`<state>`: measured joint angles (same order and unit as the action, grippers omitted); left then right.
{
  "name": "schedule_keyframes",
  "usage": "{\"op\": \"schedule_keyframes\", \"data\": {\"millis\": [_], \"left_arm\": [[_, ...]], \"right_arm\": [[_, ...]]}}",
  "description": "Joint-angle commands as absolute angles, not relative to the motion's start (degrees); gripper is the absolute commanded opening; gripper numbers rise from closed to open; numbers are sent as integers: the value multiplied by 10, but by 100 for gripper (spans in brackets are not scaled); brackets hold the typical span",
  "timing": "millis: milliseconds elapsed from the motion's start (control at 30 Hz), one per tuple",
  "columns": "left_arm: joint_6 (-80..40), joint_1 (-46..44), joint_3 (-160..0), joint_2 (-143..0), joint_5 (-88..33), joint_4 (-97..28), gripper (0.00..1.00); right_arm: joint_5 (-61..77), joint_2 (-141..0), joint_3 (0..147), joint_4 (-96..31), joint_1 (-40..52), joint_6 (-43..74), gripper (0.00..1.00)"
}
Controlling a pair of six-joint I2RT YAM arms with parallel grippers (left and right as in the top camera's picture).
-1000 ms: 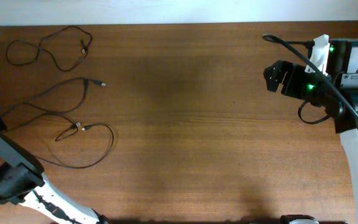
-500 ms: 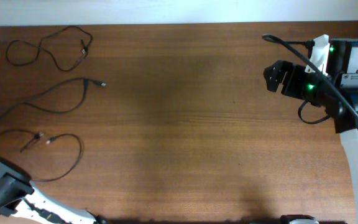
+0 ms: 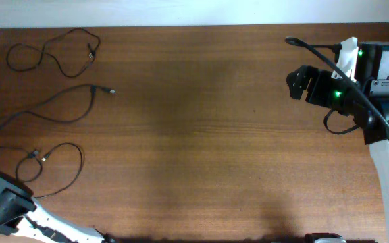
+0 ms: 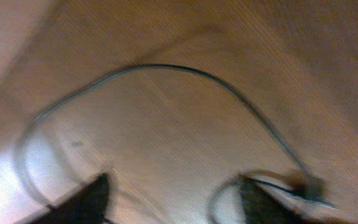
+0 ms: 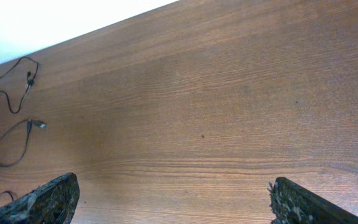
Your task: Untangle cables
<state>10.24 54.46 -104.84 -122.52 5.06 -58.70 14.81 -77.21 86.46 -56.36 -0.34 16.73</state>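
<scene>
At the far left of the brown wooden table point(image 3: 201, 135): three thin black flexible cables with small plug ends, lying as separate wavy strands, without crossings between cords in the overhead view. Rear cable point(image 3: 97, 42): a loose double loop in the back corner. Middle cable point(image 3: 86, 86): long axis running left to right, plug end toward the table's centre. Front cable point(image 3: 81, 162): a rounded loop with both ends close together at its left side, nearest to the white-and-black left arm point(image 3: 2, 202). Left gripper point(image 4: 173, 186): fingers spread in a blurred wrist view, nothing seen pinched, front loop arching directly ahead of the gap, one plug point(image 4: 312, 186) just beside a finger. Right gripper point(image 5: 174, 186): fingers wide apart, empty, held over bare wood at the opposite side, well apart from every cord. Judged nearer for any further handling: left arm, clearly. Judged state of task: separation complete or nearly so.
</scene>
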Motion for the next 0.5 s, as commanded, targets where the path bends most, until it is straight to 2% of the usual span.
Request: {"op": "schedule_keyframes", "data": {"millis": [0, 133, 267, 300, 467], "left_arm": [[51, 540, -1050, -1230, -53, -601, 58], [21, 522, -1050, -1231, -69, -608, 60], [-32, 494, -1050, -1243, -75, -608, 66], [-60, 488, -1050, -1251, -74, -608, 73], [-138, 484, -1050, -1290, -45, -623, 74]], "right_arm": [[143, -773, 871, -562, -4, 168, 99], [143, -773, 871, -562, -4, 168, 99], [143, -773, 871, -561, -4, 168, 98], [143, -773, 871, -561, -4, 168, 99], [143, -773, 871, -569, -4, 168, 99]]}}
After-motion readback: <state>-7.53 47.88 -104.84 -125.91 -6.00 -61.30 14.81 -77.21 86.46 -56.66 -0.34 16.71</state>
